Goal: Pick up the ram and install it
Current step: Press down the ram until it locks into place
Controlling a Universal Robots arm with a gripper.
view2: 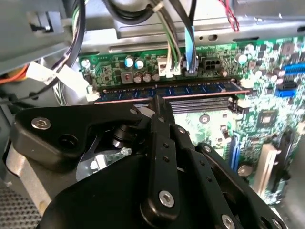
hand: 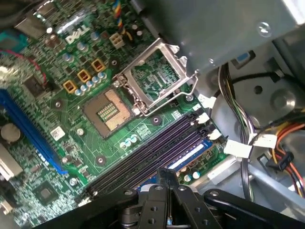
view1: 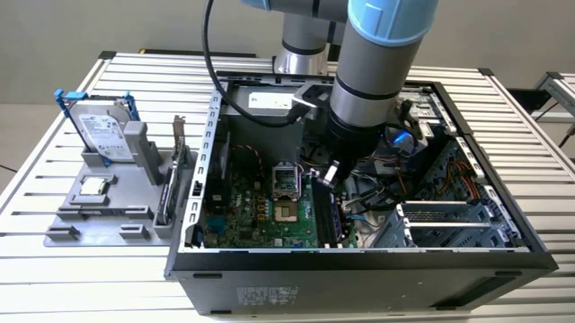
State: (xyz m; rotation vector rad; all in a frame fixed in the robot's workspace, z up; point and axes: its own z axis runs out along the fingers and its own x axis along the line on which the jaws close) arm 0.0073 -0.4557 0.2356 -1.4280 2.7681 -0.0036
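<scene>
So we're at the install step. The arm is reaching down into the open case (view1: 215, 168), and the gripper (view2: 157, 102) sits right on top of the ram (view2: 190, 89), which lies along the outermost slot on the motherboard (hand: 66, 71), next to the empty black slots (hand: 147, 152). In the first wrist view the ram (hand: 190, 157) shows as a blue strip just past the fingertips. The fingers look pressed together over the stick's top edge, more pushing than pinching, though I can't swear nothing's between them. My guess is it needs a straight, even press down until the end clips latch. Tilt it and the stick could seat crooked.
</scene>
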